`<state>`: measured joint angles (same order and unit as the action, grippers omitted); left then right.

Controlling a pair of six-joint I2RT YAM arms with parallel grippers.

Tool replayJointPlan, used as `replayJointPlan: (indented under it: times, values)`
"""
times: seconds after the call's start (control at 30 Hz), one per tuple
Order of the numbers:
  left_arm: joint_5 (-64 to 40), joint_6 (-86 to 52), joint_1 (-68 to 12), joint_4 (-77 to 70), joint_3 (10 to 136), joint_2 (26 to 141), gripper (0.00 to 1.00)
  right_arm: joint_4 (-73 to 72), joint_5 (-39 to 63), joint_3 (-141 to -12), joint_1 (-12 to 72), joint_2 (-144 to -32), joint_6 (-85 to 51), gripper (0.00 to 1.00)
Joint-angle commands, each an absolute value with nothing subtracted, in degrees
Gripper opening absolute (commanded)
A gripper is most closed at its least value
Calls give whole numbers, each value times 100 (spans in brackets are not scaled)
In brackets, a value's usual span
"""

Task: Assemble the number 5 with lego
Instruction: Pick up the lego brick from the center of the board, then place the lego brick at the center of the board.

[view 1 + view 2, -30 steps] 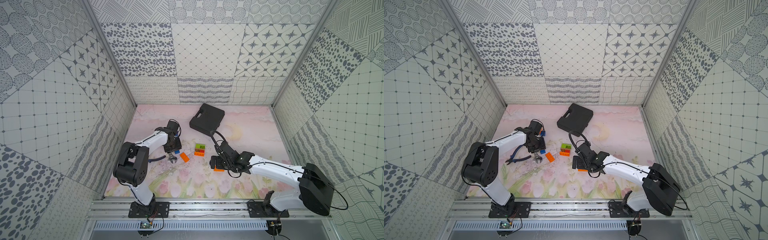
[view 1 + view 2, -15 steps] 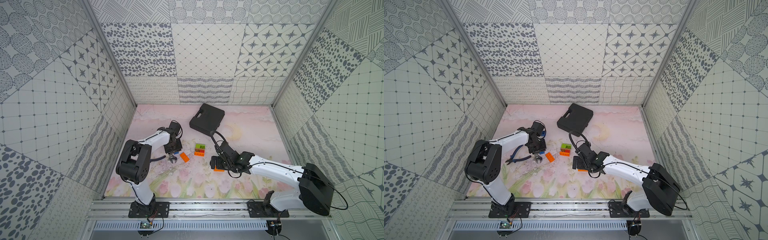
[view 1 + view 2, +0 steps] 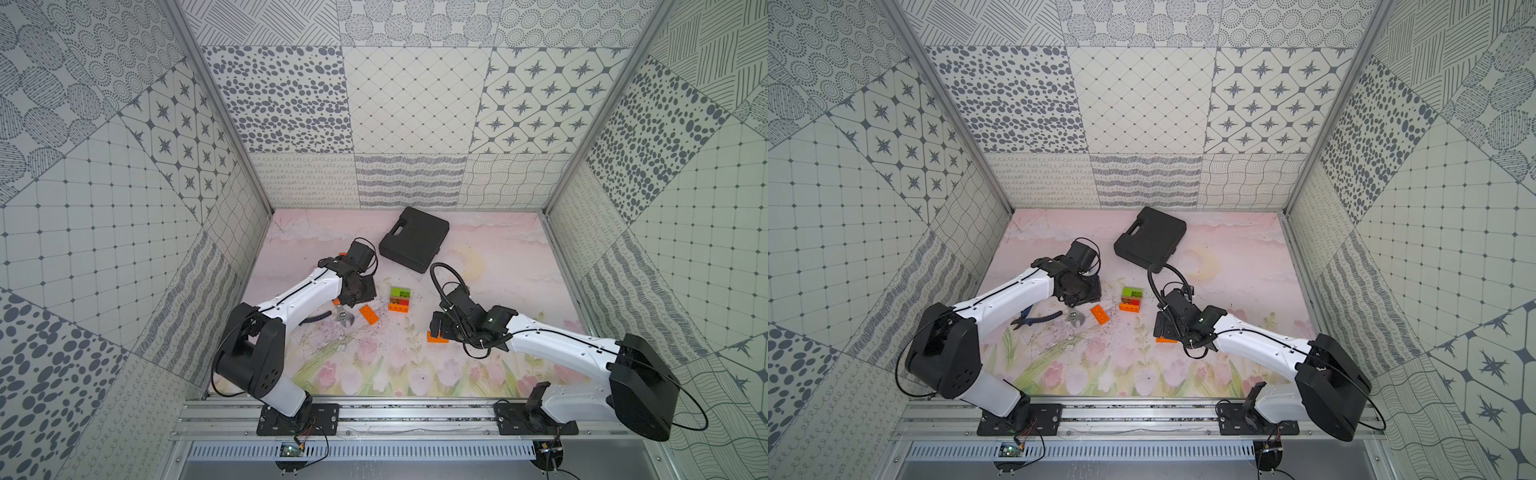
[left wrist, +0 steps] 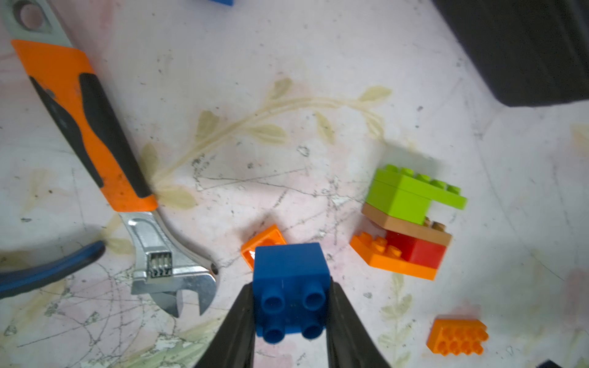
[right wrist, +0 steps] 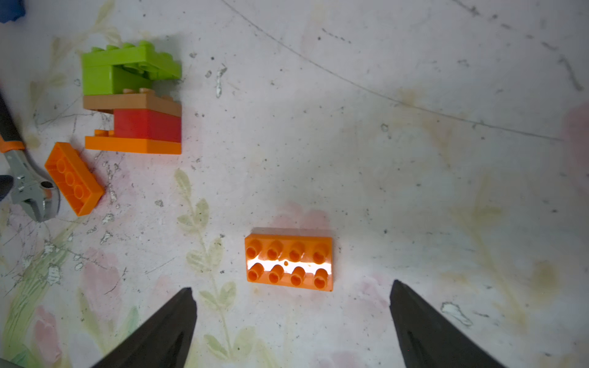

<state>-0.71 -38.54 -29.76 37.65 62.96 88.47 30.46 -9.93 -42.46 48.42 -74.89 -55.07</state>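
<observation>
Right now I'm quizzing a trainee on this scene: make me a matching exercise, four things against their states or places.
1. blue brick
2. right gripper
3. red brick
4. wrench

A. open, empty
B. beside the pliers
C. under the brown brick
D. shut in the left gripper

Pairs: 1-D, 2-A, 3-C, 4-B.

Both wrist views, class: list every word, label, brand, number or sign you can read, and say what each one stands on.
No text can be read in either wrist view.
wrench: no marking legible on the orange handle or the steel head.
black case: plain surface, no label visible.
blue brick, held in the left pincer: no lettering readable.
orange brick: glare across the studs, nothing readable.
</observation>
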Motion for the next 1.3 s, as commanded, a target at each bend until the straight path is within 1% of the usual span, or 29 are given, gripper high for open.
replayJointPlan:
  times: [0.0, 0.2, 0.33, 0.43, 0.73, 0.9, 1.27]
  values:
    - [-126, -4409, -3718, 3927, 6073, 8370, 26, 3135, -1106, -3973, 4661, -7250, -5879, 99]
    - [50, -4948, -4841, 3782, 6147, 8503, 25, 3310, -1097, -3808, 4371, -7119, -5950, 99]
    - [-8, -5309, -5308, 3542, 6319, 8922, 23, 3543, -1156, -3848, 4273, -7095, -5919, 99]
    - [-42, -5313, -5592, 3471, 6573, 9292, 23, 3474, -1061, -3757, 4198, -7041, -5871, 99]
    - [-2, -5235, -5859, 3636, 7267, 10203, 23, 2699, -652, -3131, 4004, -6379, -5800, 99]
    - [-3, -5196, -5906, 3781, 7685, 10628, 22, 2570, -595, -2893, 3945, -6115, -5793, 99]
    - [43, -5037, -6008, 3968, 8054, 10869, 21, 2941, -766, -2846, 3792, -6053, -5954, 99]
